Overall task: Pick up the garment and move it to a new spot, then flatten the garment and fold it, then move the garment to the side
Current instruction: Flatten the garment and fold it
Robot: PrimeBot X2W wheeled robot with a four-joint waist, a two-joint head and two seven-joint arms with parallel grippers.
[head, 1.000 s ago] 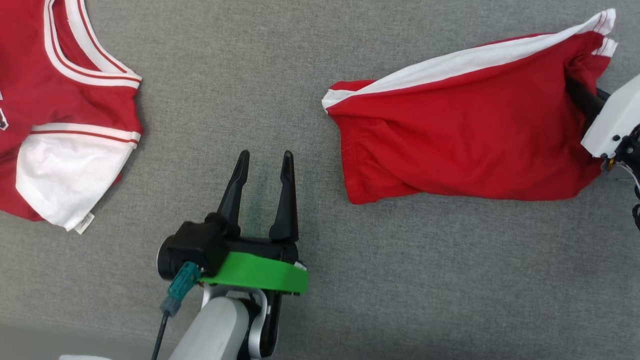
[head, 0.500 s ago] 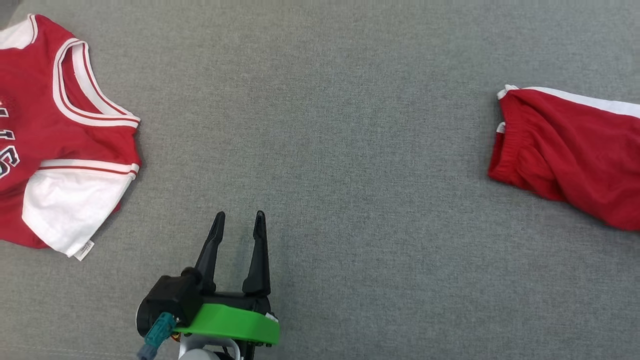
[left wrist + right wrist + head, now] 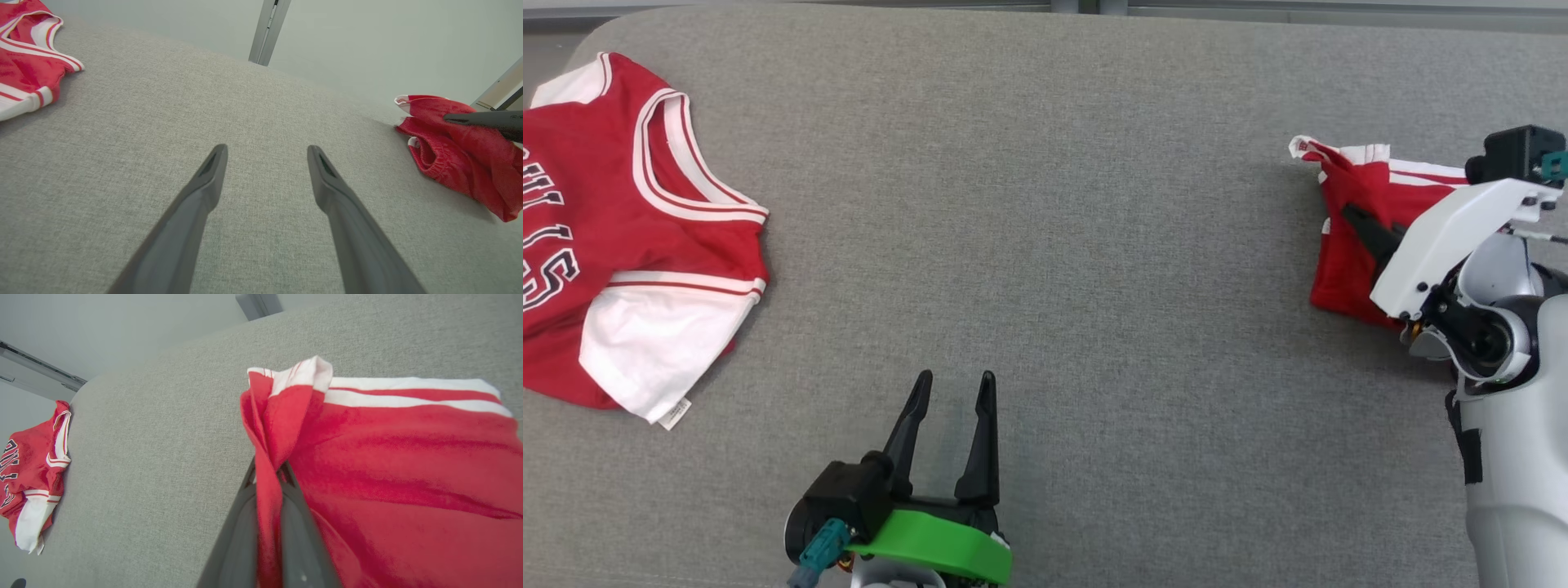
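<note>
Grey fabric surface (image 3: 1045, 204), red shorts (image 3: 1343, 278) pinched by right gripper (image 3: 1349, 214), jersey (image 3: 621, 245) well apart

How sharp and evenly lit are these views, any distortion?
Head view: even soft light, faint shadow under the jersey. Left wrist view: wide-angle curves the grey surface, left gripper soft up close. Right wrist view: shorts close to the lens look smeared.

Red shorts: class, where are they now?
Head view, far right of the grey surface: the red shorts are pinched in the right gripper, opposite the jersey at far left.
</note>
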